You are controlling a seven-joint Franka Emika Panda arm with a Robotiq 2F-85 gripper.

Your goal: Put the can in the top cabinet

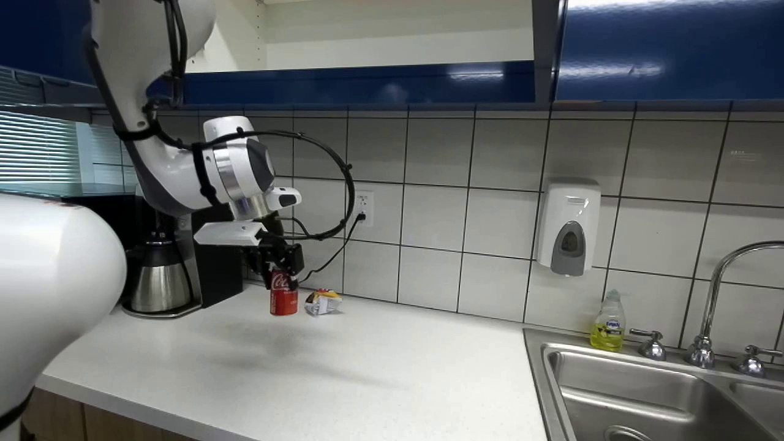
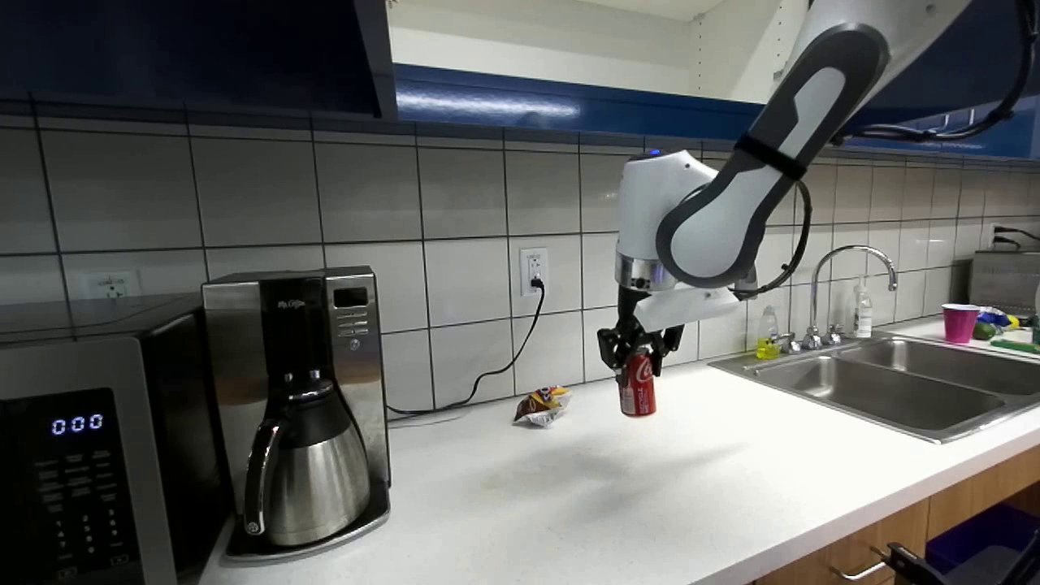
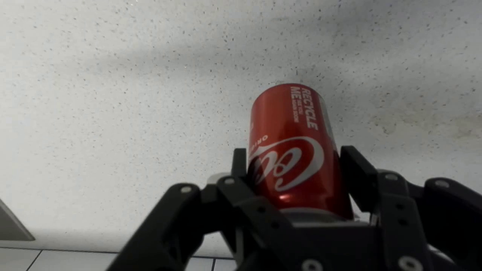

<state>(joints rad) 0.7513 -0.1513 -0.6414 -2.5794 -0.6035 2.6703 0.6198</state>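
The can (image 1: 283,302) is red with pale lettering and is held by the gripper. It also shows in an exterior view (image 2: 639,400) and the wrist view (image 3: 288,120). My gripper (image 2: 639,370) points down and is shut on the can, one black finger on each side of its upper body in the wrist view (image 3: 293,165). The can's top is partly hidden by the gripper. Its base is close to the counter; I cannot tell whether it touches. The top cabinet (image 1: 398,33) is open above, its pale inside showing in both exterior views (image 2: 544,36).
A small snack bag (image 2: 542,406) lies beside the can. A coffee maker (image 2: 296,406) and microwave (image 2: 89,447) stand at one end. A sink (image 1: 612,392), soap bottle (image 1: 608,324) and wall dispenser (image 1: 569,226) are at the other. The cabinet's blue lower edge (image 1: 367,86) overhangs the counter.
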